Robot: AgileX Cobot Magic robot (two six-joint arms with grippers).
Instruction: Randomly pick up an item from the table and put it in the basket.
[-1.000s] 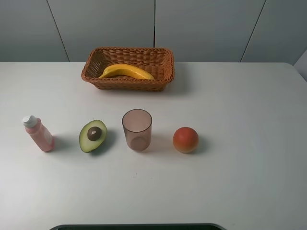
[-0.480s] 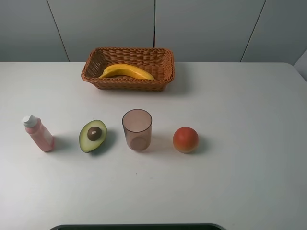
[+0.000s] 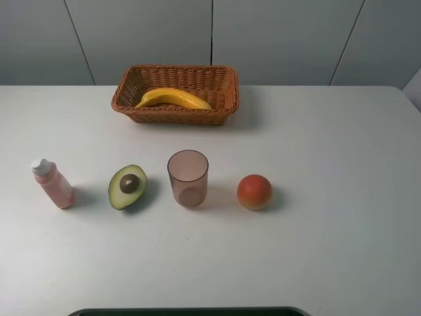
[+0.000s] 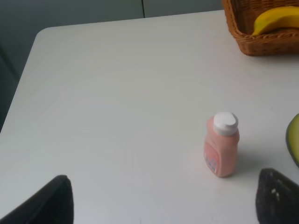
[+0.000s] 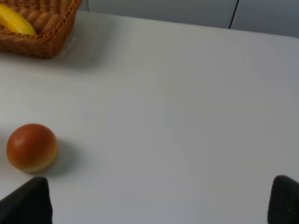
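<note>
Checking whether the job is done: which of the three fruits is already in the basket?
The banana; it lies inside the basket, while the avocado half and the round orange-red fruit sit on the table.

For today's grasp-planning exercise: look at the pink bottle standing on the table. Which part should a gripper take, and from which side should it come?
Grip the pink bottle around its body, below the white cap. It stands upright, and its sides look flatter and wider than the cap. The left gripper, wide open with the bottle ahead of it in its wrist view, seems best placed. Approach level from the table's near edge.

text: none readable | pink bottle [image 4: 221, 151] label: small blue print, too blurred to read
</note>
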